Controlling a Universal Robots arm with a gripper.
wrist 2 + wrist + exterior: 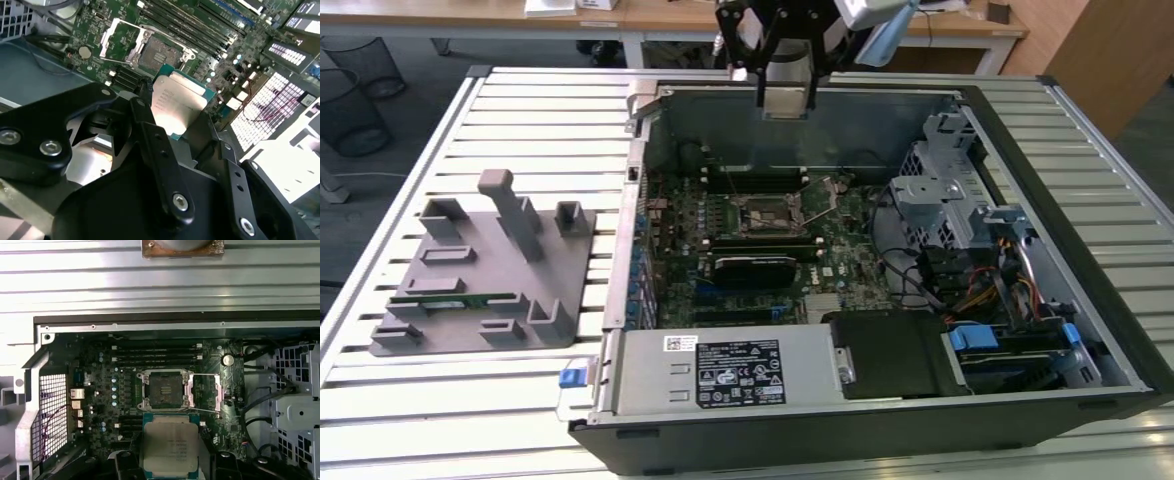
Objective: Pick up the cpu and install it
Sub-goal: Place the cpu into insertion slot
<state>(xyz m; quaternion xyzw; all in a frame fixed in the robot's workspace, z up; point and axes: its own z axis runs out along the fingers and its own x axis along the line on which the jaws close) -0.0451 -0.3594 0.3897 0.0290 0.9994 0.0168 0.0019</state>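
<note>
Jaws are clamping the cpu (177,102) by two opposite edges, a black finger (146,95) pressing on one side and its partner on the other, so the chip is sitting between them with its silver-grey top facing the wrist cameras. In the exterior view the arm (781,30) is reaching down from above, carrying the chip in the air over the far wall (881,115) of the open computer case, which is lying on the slatted worktop (534,110). The socket (161,390) is lying exposed on the board, its retention frame (205,390) swung aside, well apart from the chip. Memory slots (157,352) are bordering the socket on two opposite sides, and the drive cage (947,190) is crowding the exterior view's right.
</note>
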